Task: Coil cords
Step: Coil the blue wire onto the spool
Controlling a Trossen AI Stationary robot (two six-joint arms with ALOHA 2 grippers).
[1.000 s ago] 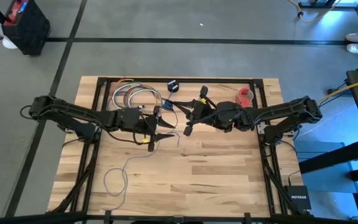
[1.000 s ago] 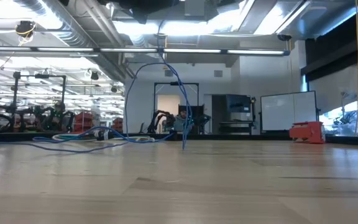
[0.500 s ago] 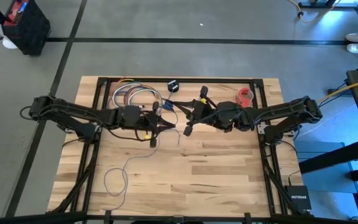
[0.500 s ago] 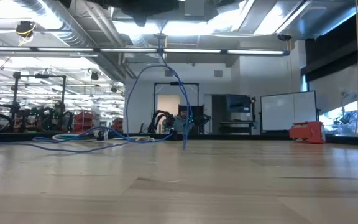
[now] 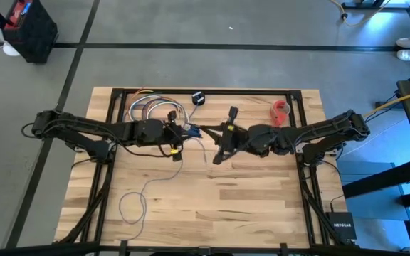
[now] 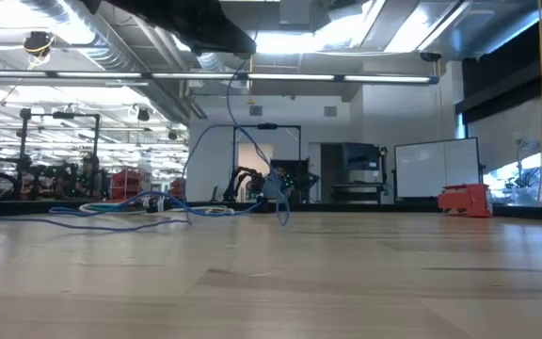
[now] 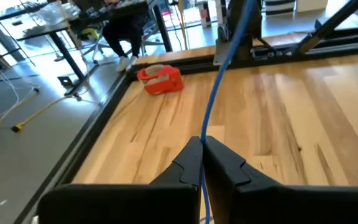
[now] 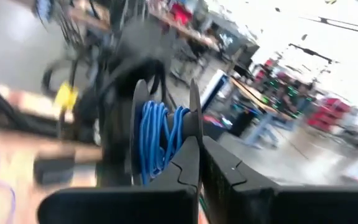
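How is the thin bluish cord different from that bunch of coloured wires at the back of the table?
The cord is one thin bluish strand; the wire bundle mixes several colours. The cord trails loose and is pinched by the left gripper; the wire bundle lies in loops, untouched. Both are flexible wiring on the table.

Grey floor (image 5: 191,28), bright ceiling lights (image 6: 280,40)

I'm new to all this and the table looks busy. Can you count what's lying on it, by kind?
Thin bluish cord, held up by both arms: 1
Bundle of coloured looped wires: 1
Small black disc: 1
Red tape holder: 1
Total: 4
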